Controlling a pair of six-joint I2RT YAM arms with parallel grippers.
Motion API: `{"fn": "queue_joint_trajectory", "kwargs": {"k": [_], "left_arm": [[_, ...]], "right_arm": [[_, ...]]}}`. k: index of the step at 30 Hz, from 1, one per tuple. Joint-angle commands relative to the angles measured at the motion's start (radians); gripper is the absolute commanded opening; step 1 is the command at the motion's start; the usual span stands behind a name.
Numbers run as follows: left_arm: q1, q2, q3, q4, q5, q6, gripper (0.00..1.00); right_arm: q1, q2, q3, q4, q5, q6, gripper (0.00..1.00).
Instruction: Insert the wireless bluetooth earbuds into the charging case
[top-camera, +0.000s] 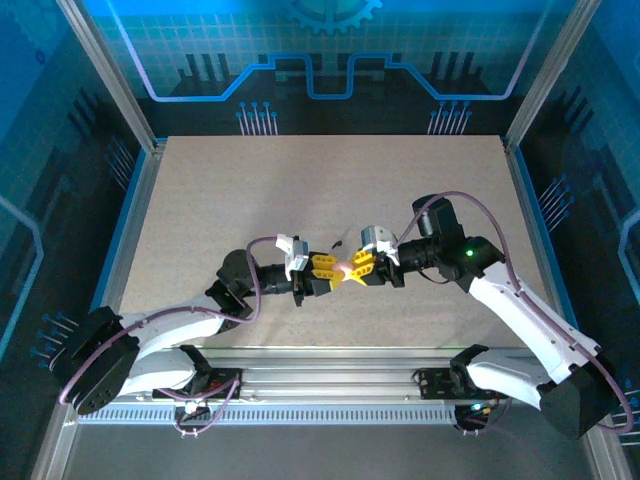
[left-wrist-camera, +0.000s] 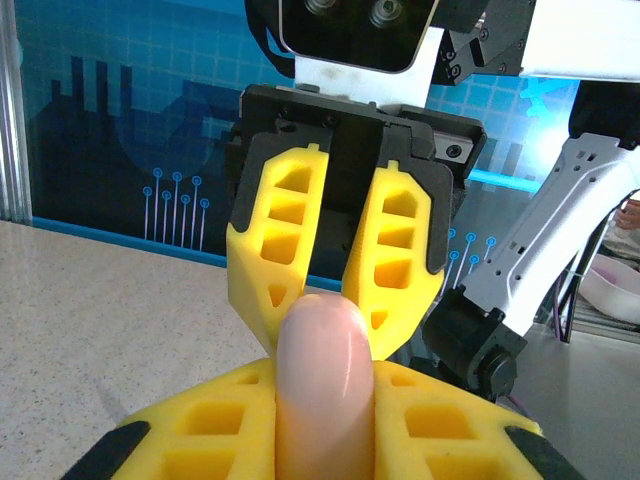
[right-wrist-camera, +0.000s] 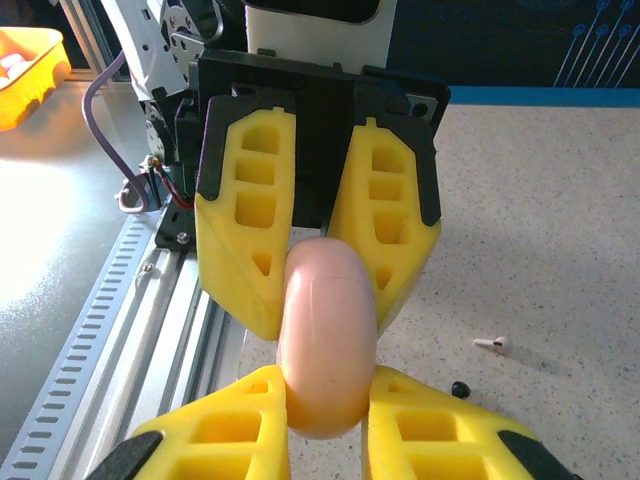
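Observation:
The pale-pink charging case (top-camera: 347, 268) hangs above the table's near middle, held from both sides. My left gripper (top-camera: 331, 268) is shut on the charging case (left-wrist-camera: 324, 380) from the left, its yellow fingers (left-wrist-camera: 200, 430) pressing both flat faces. From the right, my right gripper (top-camera: 362, 266) is closed around the same charging case (right-wrist-camera: 328, 340), and its fingers (right-wrist-camera: 440, 425) touch it on each side. The case looks closed, with a seam line near its far end. One white stemmed earbud (right-wrist-camera: 493, 344) lies on the table beyond the right fingers.
A tiny black speck (right-wrist-camera: 459, 387) lies on the table near the earbud. The aluminium rail (right-wrist-camera: 150, 320) at the table's near edge runs well to the near side of the grippers. An orange-yellow bin (right-wrist-camera: 25, 55) stands off the table's side.

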Motion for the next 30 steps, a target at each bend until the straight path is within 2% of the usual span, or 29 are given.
{"fn": "queue_joint_trajectory", "kwargs": {"k": [1, 4, 8, 12, 15, 21, 26, 30], "left_arm": [[-0.006, -0.004, 0.030, 0.050, 0.015, 0.015, 0.21], [-0.007, -0.012, 0.014, 0.035, -0.006, 0.046, 0.39], [-0.006, -0.071, 0.003, -0.099, -0.043, 0.157, 0.50], [-0.006, -0.168, 0.062, -0.499, -0.054, 0.367, 0.51], [-0.007, -0.219, 0.085, -0.676, -0.077, 0.474, 0.52], [-0.006, -0.241, 0.095, -0.797, -0.078, 0.544, 0.52], [-0.008, -0.213, 0.094, -0.788, -0.070, 0.545, 0.52], [-0.008, -0.186, 0.092, -0.748, -0.063, 0.529, 0.52]], "right_arm": [[0.017, 0.007, 0.033, -0.017, -0.029, -0.017, 0.18], [0.018, -0.006, 0.042, -0.034, 0.005, -0.028, 0.17], [0.026, -0.032, 0.063, -0.101, 0.125, -0.065, 0.17], [0.070, -0.039, 0.094, -0.214, 0.328, -0.145, 0.14], [0.111, -0.020, 0.121, -0.289, 0.462, -0.191, 0.13], [0.185, 0.013, 0.148, -0.315, 0.594, -0.220, 0.13], [0.243, 0.043, 0.168, -0.317, 0.635, -0.246, 0.14], [0.271, 0.062, 0.176, -0.309, 0.620, -0.263, 0.14]]}}
